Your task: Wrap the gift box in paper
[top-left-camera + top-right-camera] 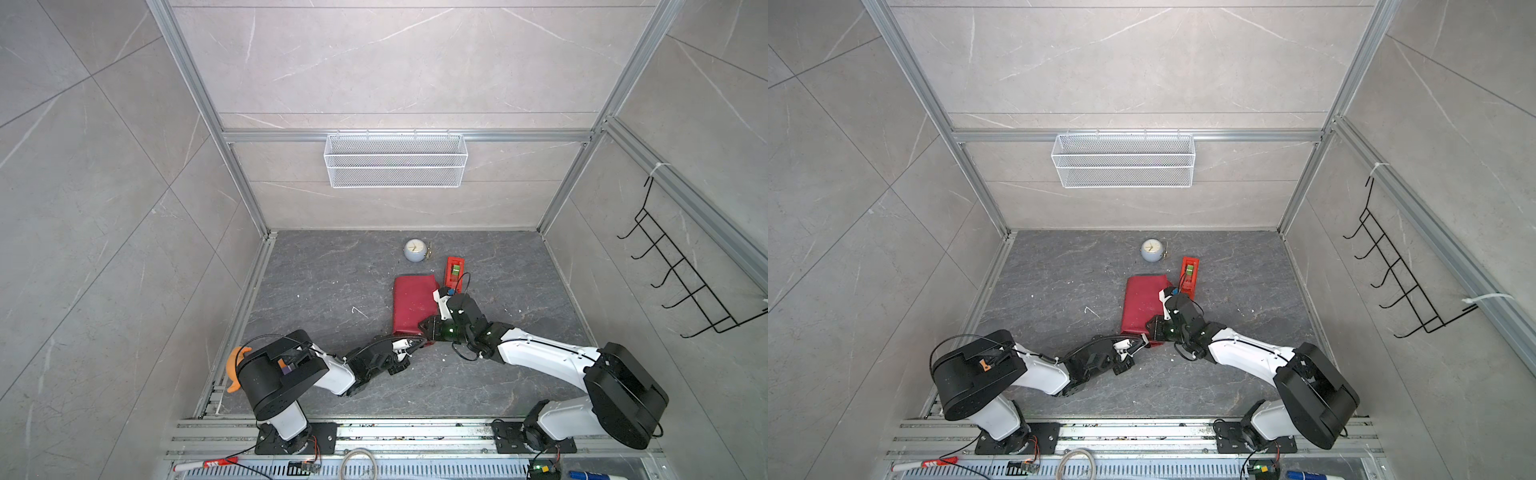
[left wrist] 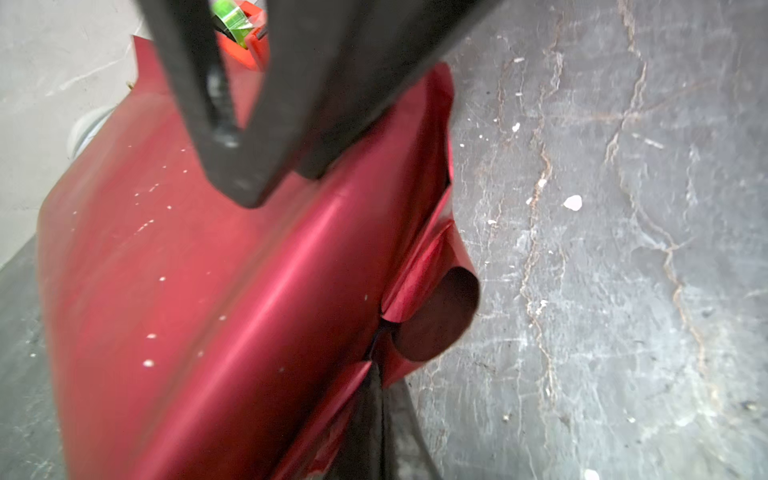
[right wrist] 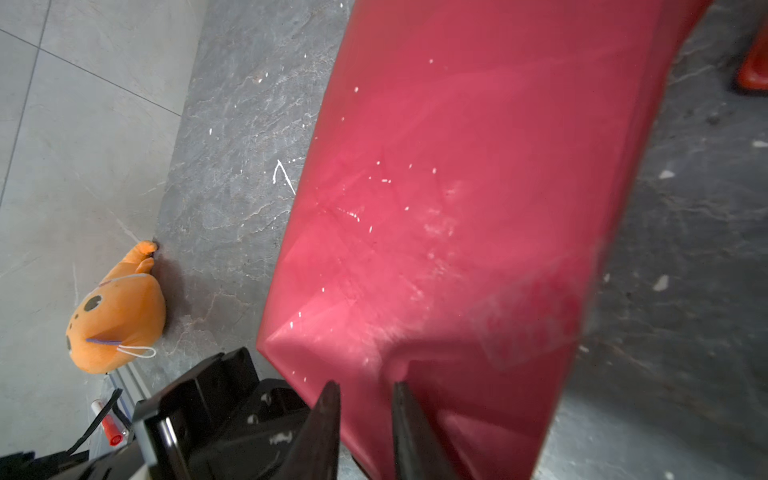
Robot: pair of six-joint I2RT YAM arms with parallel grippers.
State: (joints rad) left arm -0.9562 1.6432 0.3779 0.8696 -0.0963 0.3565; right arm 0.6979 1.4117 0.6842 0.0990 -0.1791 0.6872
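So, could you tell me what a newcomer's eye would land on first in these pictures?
The red paper, folded into a parcel mid-table, stands out against the dark table; the left arm's fingers pinch its near edge and the right arm's fingers straddle it. A red tape dispenser sits beyond, an orange plush toy near the left arm's base.

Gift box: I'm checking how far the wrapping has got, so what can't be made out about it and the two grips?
gift box: hidden in every view; only the paper shows.
left gripper: fingertips too small in both top views, mostly cut off at the left wrist view's edge.
right gripper: right wrist view blurs whether it pinches the paper.
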